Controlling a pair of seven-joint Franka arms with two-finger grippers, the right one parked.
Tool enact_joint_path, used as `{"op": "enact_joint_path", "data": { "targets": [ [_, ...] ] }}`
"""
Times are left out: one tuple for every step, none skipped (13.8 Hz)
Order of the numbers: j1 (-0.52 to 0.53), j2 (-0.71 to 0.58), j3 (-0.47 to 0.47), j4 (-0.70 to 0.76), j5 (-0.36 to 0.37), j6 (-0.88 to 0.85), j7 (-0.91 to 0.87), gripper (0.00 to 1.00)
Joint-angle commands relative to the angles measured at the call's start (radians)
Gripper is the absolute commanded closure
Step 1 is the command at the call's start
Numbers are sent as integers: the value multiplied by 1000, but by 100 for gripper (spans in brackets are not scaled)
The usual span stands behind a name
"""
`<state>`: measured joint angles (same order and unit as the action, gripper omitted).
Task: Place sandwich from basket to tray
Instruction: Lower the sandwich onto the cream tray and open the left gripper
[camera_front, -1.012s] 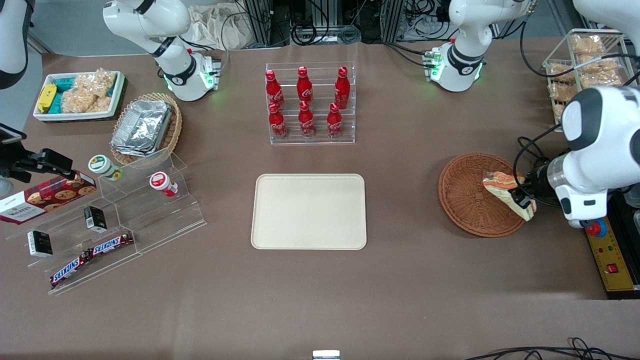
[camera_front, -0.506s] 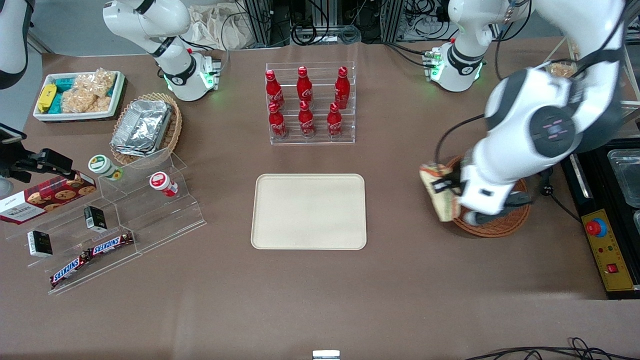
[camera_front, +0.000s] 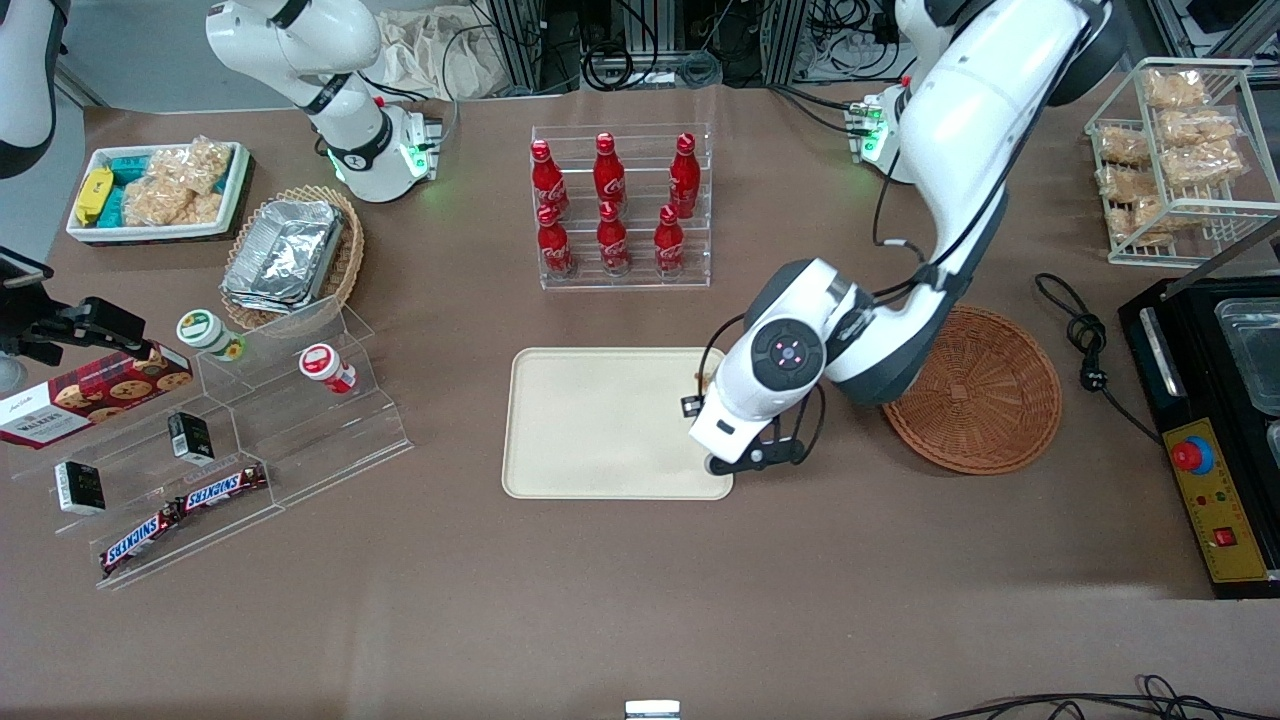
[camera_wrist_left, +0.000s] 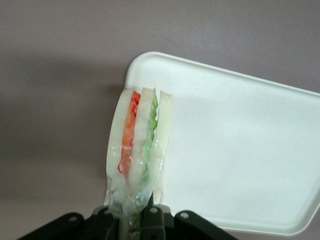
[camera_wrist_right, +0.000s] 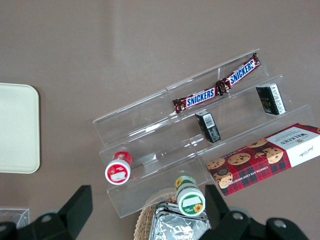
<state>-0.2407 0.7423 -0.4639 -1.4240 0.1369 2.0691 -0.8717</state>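
Sandwich (camera_wrist_left: 137, 150) pinched edgewise in left gripper (camera_wrist_left: 135, 220), jaws clamped on its wrapped base so layers hang clear | hangs above tray (camera_front: 600, 440) at its 3 o'clock edge, not resting | basket (camera_front: 985, 390) vacated on brown surface (camera_front: 600, 600)

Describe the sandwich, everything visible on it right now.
The sandwich is a wedge in clear wrap: three pale bread slices on edge, with orange-red filling in one gap and green in the other. The gripper is shut on its narrow end, holding it in the air over the cream tray's edge nearest the basket.
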Motion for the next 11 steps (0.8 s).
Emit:
{"op": "enact_joint_path", "data": {
  "targets": [
    [-63,57,30,59,18,-7,-18,100],
    [-69,71,42,59,16,-6,-16,96],
    [-84,90,44,60,16,2,-16,89],
    [-98,98,45,59,19,15,-19,81],
    [-101,98,45,53,21,17,-18,66],
    [-100,98,45,50,21,16,-18,11],
    [-98,97,45,51,20,11,-20,0],
    [-91,88,45,51,20,3,-20,0],
    [-85,80,47,57,20,-13,-20,0],
    [-69,57,56,59,18,-35,-18,0],
    [-55,17,66,59,18,-49,-16,0]
  ]
}}
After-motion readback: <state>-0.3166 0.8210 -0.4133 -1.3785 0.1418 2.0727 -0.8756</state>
